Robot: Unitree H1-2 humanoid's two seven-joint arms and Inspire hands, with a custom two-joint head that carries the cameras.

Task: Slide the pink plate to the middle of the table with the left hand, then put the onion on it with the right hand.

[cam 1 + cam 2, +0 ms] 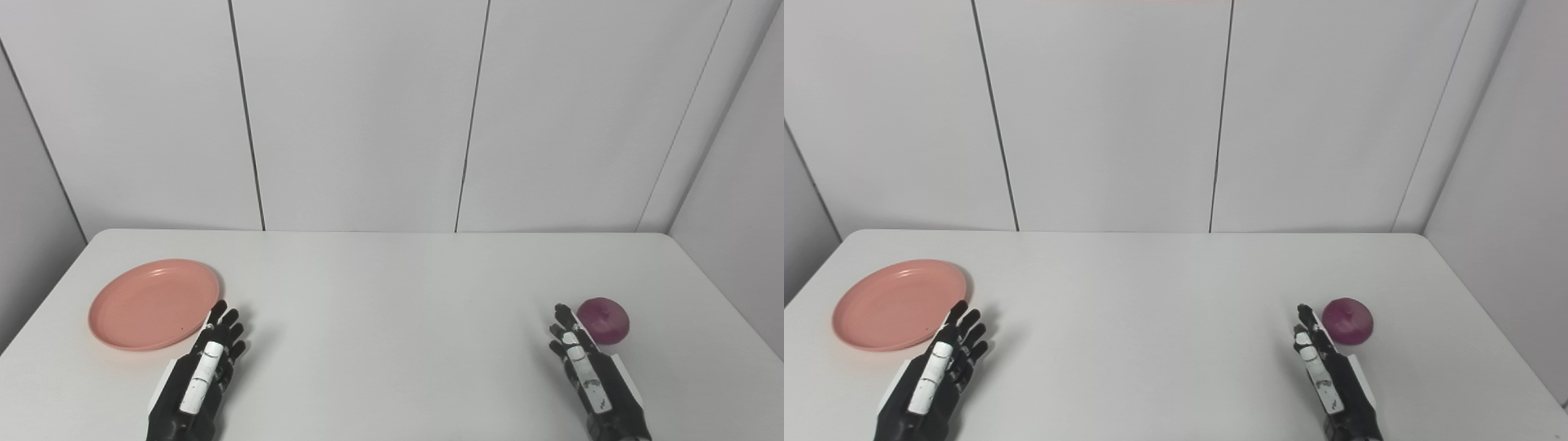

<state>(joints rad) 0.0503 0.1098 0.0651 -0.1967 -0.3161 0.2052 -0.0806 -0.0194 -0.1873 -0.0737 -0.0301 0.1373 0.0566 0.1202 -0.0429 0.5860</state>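
Nearest the camera, the left robot hand (205, 361), black with a white strip along its back, rests low over the smooth white counter (392, 306) with its fingers stretched forward and slightly spread, holding nothing. Across from it, the right robot hand (585, 364), of the same black-and-white build, lies likewise extended, fingers apart and empty. Just beyond and to the outer side of the left robot hand's fingertips sits the round, shallow pink plastic plate (144, 306), flat on the counter near its left edge; the fingertips come close to the plate's near right rim, though whether they touch it cannot be told. Just beyond and to the outer side of the right robot hand's fingertips sits the round purple-red onion (604, 319), resting on the counter, close beside the fingers but seemingly apart from them. Plate and onion lie well apart, with bare counter between the two hands. Farther back, pale grey wall panels (367, 110) with dark vertical seams rise behind the counter's far edge.
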